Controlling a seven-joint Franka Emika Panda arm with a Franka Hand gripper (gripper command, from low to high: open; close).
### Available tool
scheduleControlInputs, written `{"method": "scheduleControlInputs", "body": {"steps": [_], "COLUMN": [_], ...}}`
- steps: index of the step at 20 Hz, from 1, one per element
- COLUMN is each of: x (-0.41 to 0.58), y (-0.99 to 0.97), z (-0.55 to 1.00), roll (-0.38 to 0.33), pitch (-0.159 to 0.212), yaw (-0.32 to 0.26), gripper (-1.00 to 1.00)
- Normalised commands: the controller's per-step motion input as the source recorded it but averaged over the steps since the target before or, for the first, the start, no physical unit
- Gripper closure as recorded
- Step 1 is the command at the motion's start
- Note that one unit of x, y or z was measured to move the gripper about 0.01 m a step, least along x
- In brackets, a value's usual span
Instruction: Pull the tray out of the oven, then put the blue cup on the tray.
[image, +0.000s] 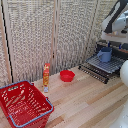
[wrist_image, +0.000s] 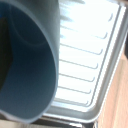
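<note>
The tray (image: 102, 68) is a ridged silver pan that sticks out from the oven (image: 119, 48) at the exterior view's right edge. The blue cup (image: 105, 54) is on or just above the tray. My gripper (image: 106, 45) hangs right over the cup's top, and its fingers are too small and dark to make out. In the wrist view the blue cup (wrist_image: 27, 60) fills one side of the picture, very close to the camera. The ridged silver pan (wrist_image: 87, 60) lies beneath it. A dark finger shows at the left edge in that view.
A shallow red bowl (image: 67, 75) sits mid-table on the wooden top (image: 85, 102). An upright orange box (image: 46, 75) stands to its left in the exterior view. A red plastic basket (image: 22, 104) fills the front left corner. A lattice screen (image: 45, 35) stands behind.
</note>
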Motion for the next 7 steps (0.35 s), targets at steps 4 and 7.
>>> {"method": "scheduleControlInputs", "body": {"steps": [4, 7], "x": [0.000, 0.012], "y": [0.04, 0.02], "z": [0.57, 0.11], "roll": [0.000, 0.000], "pitch": [0.000, 0.006], "yaw": [-0.184, -0.106], "gripper": [-1.00, -1.00]}}
